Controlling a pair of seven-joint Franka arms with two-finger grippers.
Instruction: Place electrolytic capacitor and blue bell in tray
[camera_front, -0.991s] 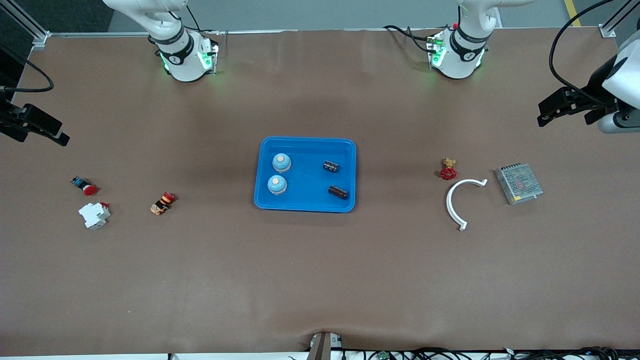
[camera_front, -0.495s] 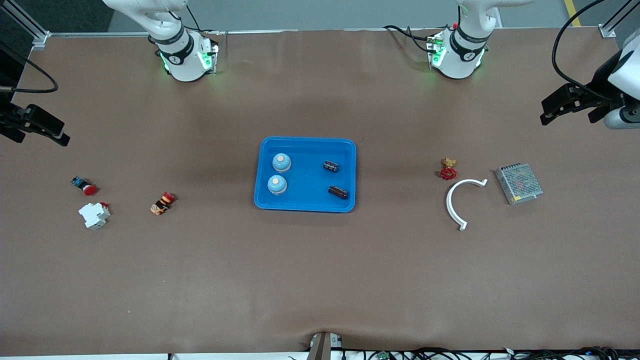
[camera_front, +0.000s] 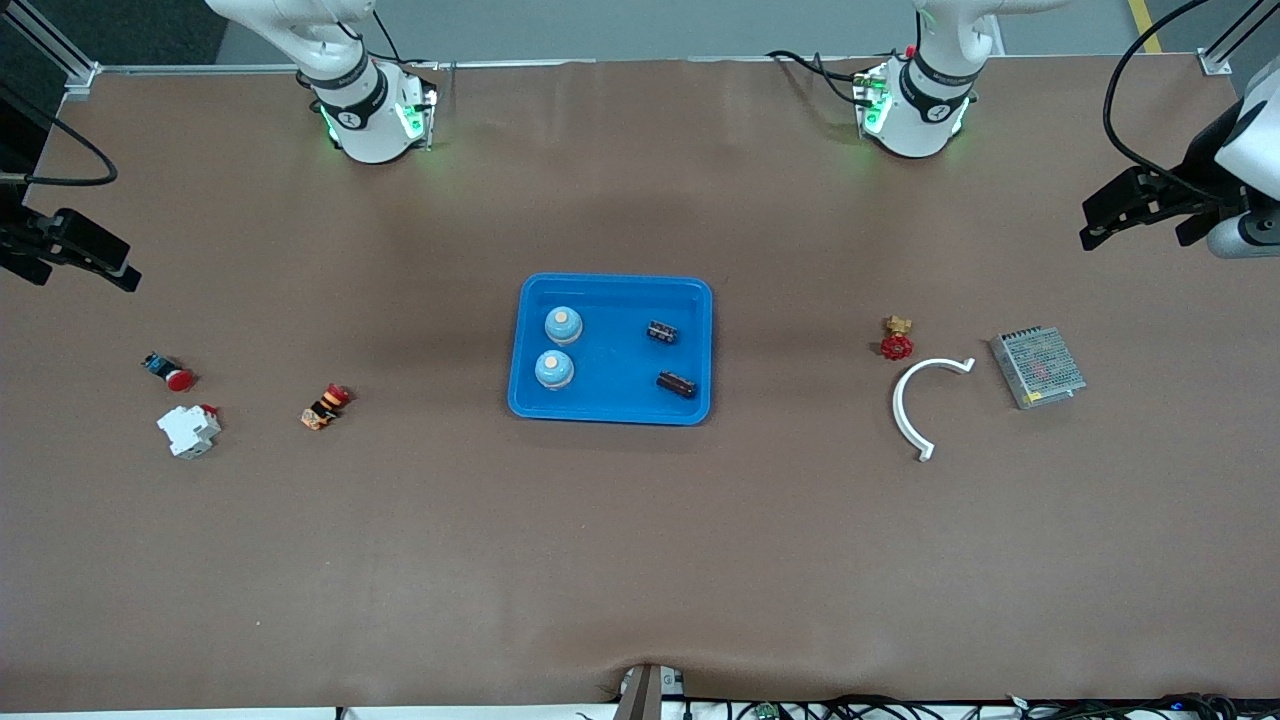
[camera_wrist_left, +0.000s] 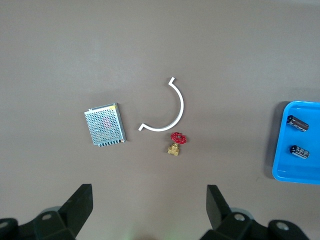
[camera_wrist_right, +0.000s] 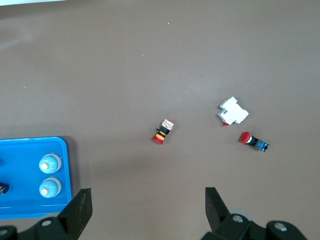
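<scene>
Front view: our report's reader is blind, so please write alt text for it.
A blue tray at mid-table holds two blue bells and two capacitors. The left gripper and right gripper hang open over the table's ends.

The surface (camera_front: 640, 560) lies open along its whole edge nearest the front camera, and in a broad band between the robot bases and the tray (camera_front: 610, 412). The tray sits mid-surface, holding two blue bells (camera_front: 563, 325) and two capacitors (camera_front: 676, 384), with bare floor between those pairs. Toward the right arm's end, a red button (camera_front: 178, 379), white breaker (camera_front: 188, 430) and orange-black part (camera_front: 324, 407) cluster loosely, gaps between them. Toward the left arm's end, a red valve (camera_front: 897, 343), white curved bracket (camera_front: 920, 405) and mesh box (camera_front: 1037, 367) crowd close together.
</scene>
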